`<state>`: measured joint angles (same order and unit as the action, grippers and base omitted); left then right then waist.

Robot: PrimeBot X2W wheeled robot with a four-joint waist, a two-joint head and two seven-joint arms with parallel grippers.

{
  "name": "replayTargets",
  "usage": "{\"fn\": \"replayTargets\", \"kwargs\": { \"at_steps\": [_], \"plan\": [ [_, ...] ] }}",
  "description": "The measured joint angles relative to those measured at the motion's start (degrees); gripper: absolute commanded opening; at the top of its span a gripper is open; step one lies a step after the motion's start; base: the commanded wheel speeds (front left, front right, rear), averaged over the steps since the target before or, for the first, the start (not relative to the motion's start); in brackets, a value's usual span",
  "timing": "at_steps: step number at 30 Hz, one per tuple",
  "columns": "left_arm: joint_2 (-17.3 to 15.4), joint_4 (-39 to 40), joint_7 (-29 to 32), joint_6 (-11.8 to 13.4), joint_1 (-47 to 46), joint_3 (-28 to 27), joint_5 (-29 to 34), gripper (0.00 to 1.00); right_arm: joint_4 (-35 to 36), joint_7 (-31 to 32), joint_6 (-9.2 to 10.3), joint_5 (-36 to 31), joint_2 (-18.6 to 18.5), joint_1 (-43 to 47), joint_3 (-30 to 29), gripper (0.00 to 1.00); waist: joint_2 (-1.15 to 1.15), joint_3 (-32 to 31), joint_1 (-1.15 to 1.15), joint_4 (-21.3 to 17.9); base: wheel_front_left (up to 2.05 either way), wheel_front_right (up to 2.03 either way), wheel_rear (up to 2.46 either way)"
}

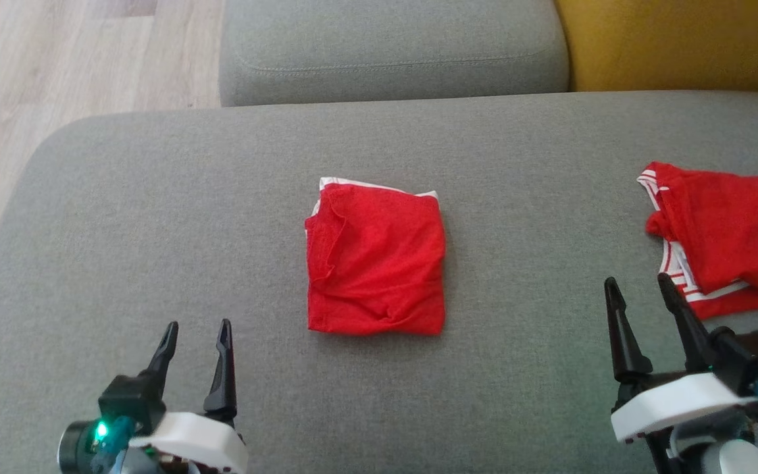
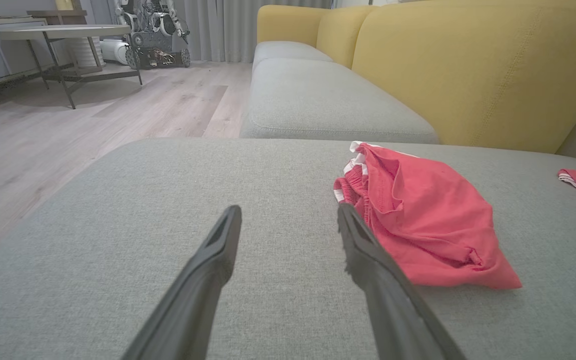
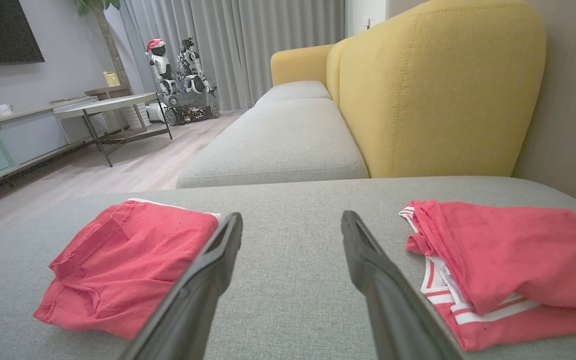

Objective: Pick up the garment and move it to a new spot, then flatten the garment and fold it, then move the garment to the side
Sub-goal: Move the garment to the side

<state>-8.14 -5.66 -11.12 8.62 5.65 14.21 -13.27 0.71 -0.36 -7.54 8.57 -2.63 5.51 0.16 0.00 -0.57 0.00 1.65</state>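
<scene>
A red garment with white trim lies folded into a square in the middle of the grey sofa cushion. It also lies to the right in the left wrist view and to the left in the right wrist view. My left gripper hovers open near the cushion's front left, empty, apart from the garment. My right gripper stands open at the front right, empty, between the folded garment and a second red garment.
A second red garment with white stripes lies folded at the cushion's right edge, just beside my right gripper. Another grey seat cushion and a yellow backrest lie beyond. Wooden floor drops off to the left.
</scene>
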Motion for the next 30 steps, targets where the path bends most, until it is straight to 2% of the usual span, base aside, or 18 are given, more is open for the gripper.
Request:
{"fn": "replayTargets", "kwargs": {
  "at_steps": [9,16,23,25,30],
  "plan": [
    [-0.1,0.0,-0.2,-0.1,-2.3,0.5,0.0,1.0,-2.2,0.4,0.0,0.5,0.0,-0.3,-1.1,1.0,0.0,1.5,0.0,2.5,0.0,0.0,0.0],
    [1.7,-0.5,-1.8,-0.6,-7.3,2.0,-0.5,1.0,-9.3,0.3,0.0,1.1,0.0,-4.3,-0.6,1.0,0.0,3.8,0.0,8.2,0.0,0.0,0.0],
    [3.4,-2.0,-2.7,-1.1,-11.9,2.5,-1.2,1.0,-19.6,0.1,0.0,1.9,-0.3,-10.9,1.6,1.0,0.0,6.7,0.0,15.6,0.0,0.0,0.0],
    [3.8,-2.1,-3.2,-1.1,-13.2,2.8,-1.2,1.0,-24.9,0.1,0.0,2.7,-1.3,-14.8,2.9,1.0,0.0,8.1,0.0,18.2,0.0,0.0,0.0],
    [4.7,-2.3,-3.2,-1.6,-14.5,3.6,-1.2,1.0,-32.9,0.8,0.0,3.7,-2.0,-20.7,3.7,1.0,0.0,10.6,0.0,21.2,0.0,0.0,0.0]
  ]
}}
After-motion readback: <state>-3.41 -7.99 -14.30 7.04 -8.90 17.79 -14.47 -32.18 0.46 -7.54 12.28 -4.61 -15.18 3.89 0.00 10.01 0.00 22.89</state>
